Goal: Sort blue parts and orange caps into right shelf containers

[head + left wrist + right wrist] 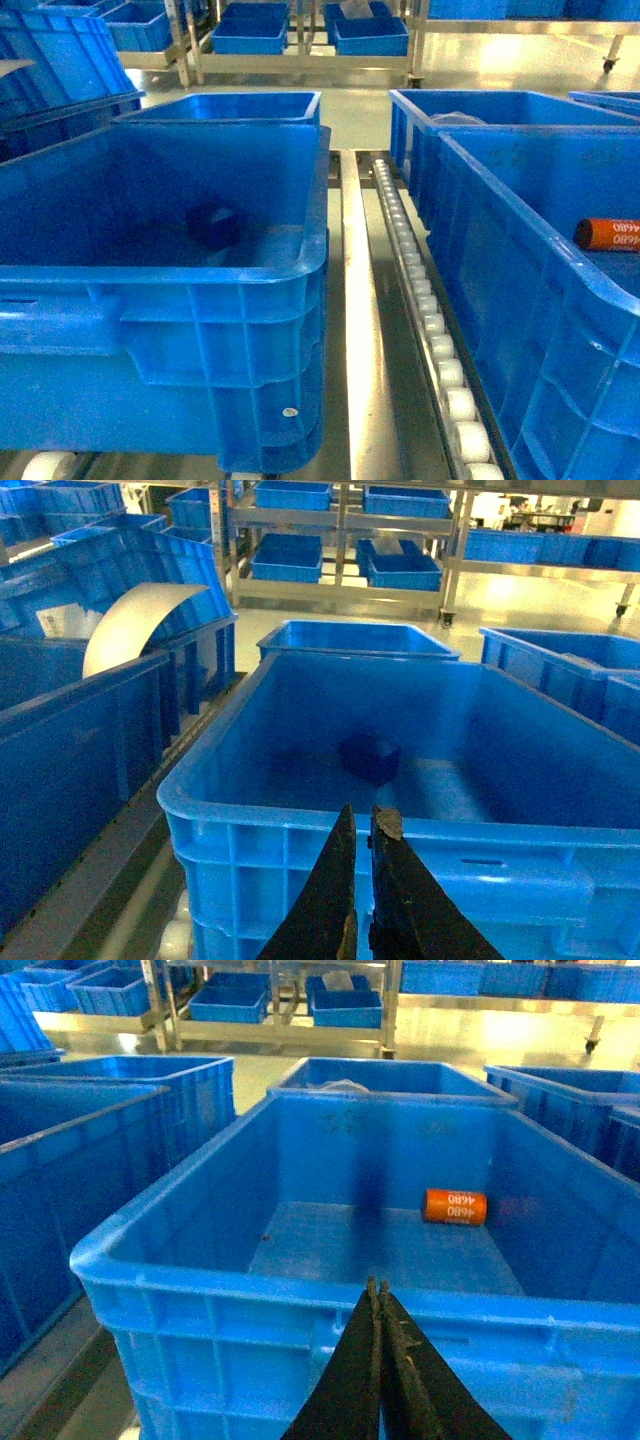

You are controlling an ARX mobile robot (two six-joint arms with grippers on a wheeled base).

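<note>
One blue part, dark navy and blocky, lying on the floor of the left-hand blue crate; seen again from the left wrist camera near the middle of that crate's floor. One orange cap, on its side with white lettering showing, resting on the floor of the right-hand blue crate, toward the far right part of the floor in the right wrist view. Roller track running between the two crates. Left gripper poised just outside the near rim of its crate, fingers almost together with a thin slit between, holding nothing. Right gripper likewise at the near rim of its crate, fingers pressed together, empty. Judging by this, sorting barely under way or near a pause: one piece of each kind sitting in a crate, neither carried. No loose parts or caps visible elsewhere; number remaining impossible to tell from these views. More blue crates on shelving in the background, contents not discernible.
</note>
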